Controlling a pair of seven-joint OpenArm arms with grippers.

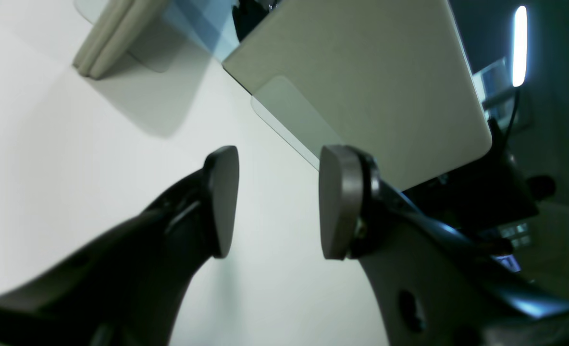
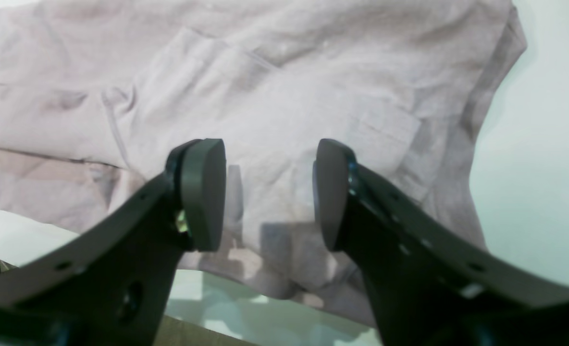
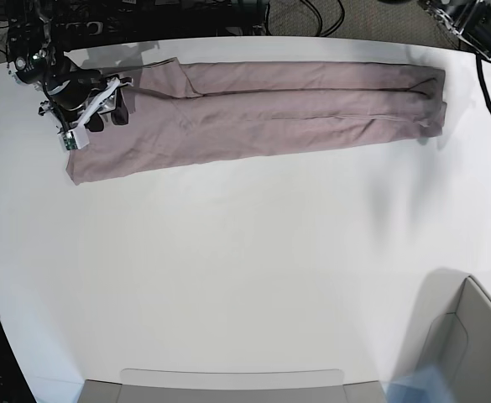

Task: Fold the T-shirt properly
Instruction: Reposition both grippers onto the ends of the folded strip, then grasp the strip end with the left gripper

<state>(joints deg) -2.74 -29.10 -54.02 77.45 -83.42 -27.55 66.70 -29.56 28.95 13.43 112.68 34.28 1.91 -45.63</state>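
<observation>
a: where is the dusty mauve-pink soft knit t-shirt [image 3: 262, 105] lying?

b: it is lying folded into a long narrow band across the far part of the flat white table [image 3: 245, 277], running from the base view's left side to its right, with creases and overlapping layers showing along it.

a: and what is the right gripper [image 2: 270, 192] doing?

b: it is hovering over the band's end on the base view's left, near the table's edge. its two dark flat pads [image 2: 203, 192] are standing apart, with only cloth showing in the gap. nothing is being pinched.

a: the left gripper [image 1: 277, 202]?

b: it is gaping too, grey pads wide apart and holding nothing, over bare white table well away from the shirt. a beige flat-sided panel [image 1: 361, 81] is standing just beyond it.
</observation>
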